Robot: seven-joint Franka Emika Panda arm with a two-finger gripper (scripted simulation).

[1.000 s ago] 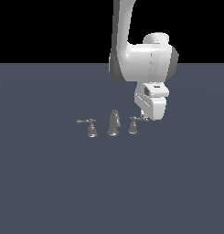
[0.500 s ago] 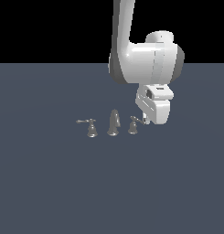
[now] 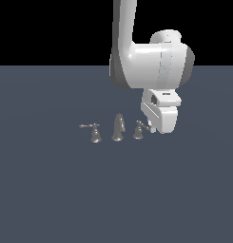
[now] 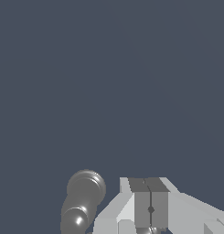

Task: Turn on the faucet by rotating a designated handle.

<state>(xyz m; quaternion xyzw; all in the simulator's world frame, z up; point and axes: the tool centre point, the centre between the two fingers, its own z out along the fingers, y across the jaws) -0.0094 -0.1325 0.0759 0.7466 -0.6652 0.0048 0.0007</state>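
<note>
The faucet stands on the grey floor as three shiny metal pieces: a tall spout [image 3: 118, 127] with a lever handle on each side. The handle [image 3: 138, 131] at the exterior view's right has a thin lever pointing right. My gripper [image 3: 150, 128] hangs just right of it, its tips at the lever's end. In the wrist view my gripper [image 4: 150, 209] is shut, pads pressed together with nothing between them. Beside the fingers [image 4: 140, 203] there sits a rounded shiny faucet piece [image 4: 84, 197]; which piece it is I cannot tell.
The twin handle [image 3: 94, 133], lever pointing left, stands on the far side of the spout. The big white arm [image 3: 151, 61] rises above and right of the faucet. The flat dark grey floor [image 3: 51, 190] surrounds the faucet.
The hand has tilted and dropped slightly, with its tips staying at the right handle's lever. That lever has turned, its end swinging toward the camera; the spout and left handle stand as they were.
</note>
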